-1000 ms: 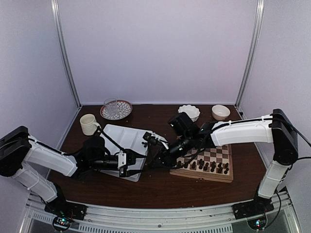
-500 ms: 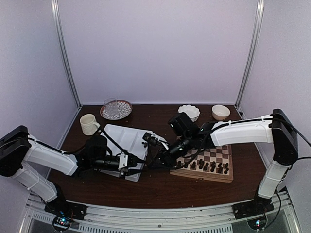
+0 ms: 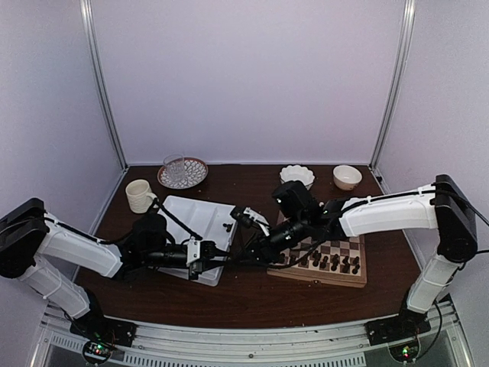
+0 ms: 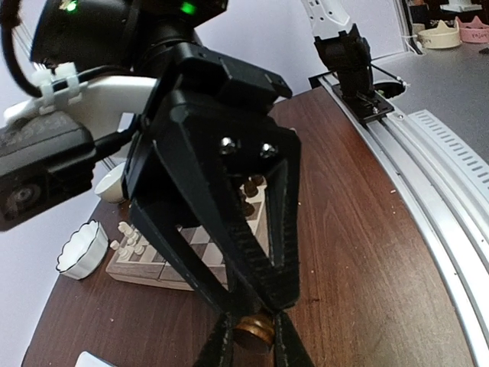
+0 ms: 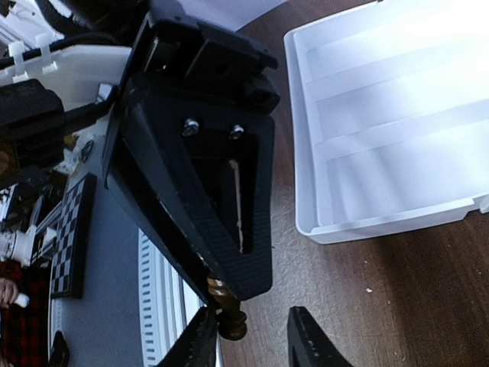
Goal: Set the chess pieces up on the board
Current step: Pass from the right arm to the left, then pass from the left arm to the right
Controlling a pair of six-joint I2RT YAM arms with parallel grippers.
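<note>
We see one dark chess piece point(image 4: 253, 333) pinched in the closed left end effector point(image 4: 252, 350), between the white tray point(image 3: 191, 218) and the board point(image 3: 345, 246). The right end effector point(image 5: 248, 340) stands parted around it, holding nothing. We judge this a hand-over; next, the right one should back away without knocking it.

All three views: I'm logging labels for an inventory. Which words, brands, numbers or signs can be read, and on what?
None can be read: the board, white tray and cup show no lettering.
Dark marks on a pink dish in the far background, left wrist view: too blurred to read.
</note>
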